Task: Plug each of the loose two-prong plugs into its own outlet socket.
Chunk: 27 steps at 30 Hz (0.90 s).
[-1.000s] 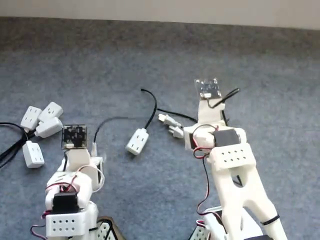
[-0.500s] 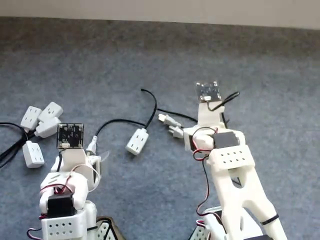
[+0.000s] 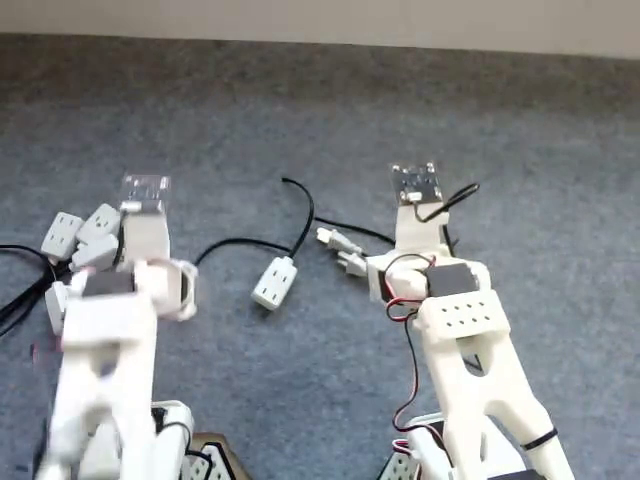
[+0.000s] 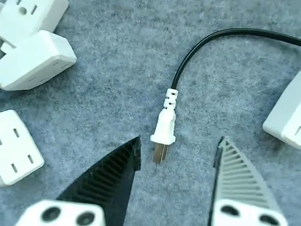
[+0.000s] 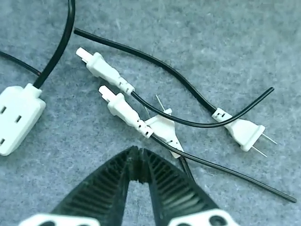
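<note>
While the left gripper (image 4: 178,140) hangs wide open and empty over a two-prong plug (image 4: 164,129), the right gripper (image 5: 137,155) shut on nothing, grasping seems next: descend, then pinch its white body.

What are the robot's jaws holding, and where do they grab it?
Nothing. The left jaws stand open by a white plug, apart from it; the right jaws are shut empty beside other plugs.

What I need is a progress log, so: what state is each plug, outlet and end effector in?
Left end effector, open.
Right end effector, shut, empty.
Lone plug below left end effector, unplugged, lying flat.
Four plugs near right end effector, all unplugged.
Middle outlet, slots empty.
Left outlets, visible slots empty.
</note>
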Tool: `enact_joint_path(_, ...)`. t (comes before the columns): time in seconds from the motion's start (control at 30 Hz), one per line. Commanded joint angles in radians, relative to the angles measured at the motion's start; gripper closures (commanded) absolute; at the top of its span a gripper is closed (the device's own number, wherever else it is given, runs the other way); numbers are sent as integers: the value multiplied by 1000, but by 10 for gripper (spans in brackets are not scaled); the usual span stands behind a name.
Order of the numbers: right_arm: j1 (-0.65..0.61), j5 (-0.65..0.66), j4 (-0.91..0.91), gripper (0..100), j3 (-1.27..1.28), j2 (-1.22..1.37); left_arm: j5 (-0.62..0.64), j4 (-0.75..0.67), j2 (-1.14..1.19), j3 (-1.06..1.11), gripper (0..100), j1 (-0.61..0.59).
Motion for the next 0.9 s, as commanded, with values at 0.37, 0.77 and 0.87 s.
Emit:
enact_joint_path(0.37, 13, -8, -16, 992, -5, -2, -6, 8, 768, -466, 925, -7)
enact_joint_path(0.77, 13, -9, -16, 992, -5, -2, -6, 135, 794, -470, 969, 154)
enact_joint_path(0.87, 22, -9, -16, 992, -5, -2, -6, 130, 788, -473, 989, 203)
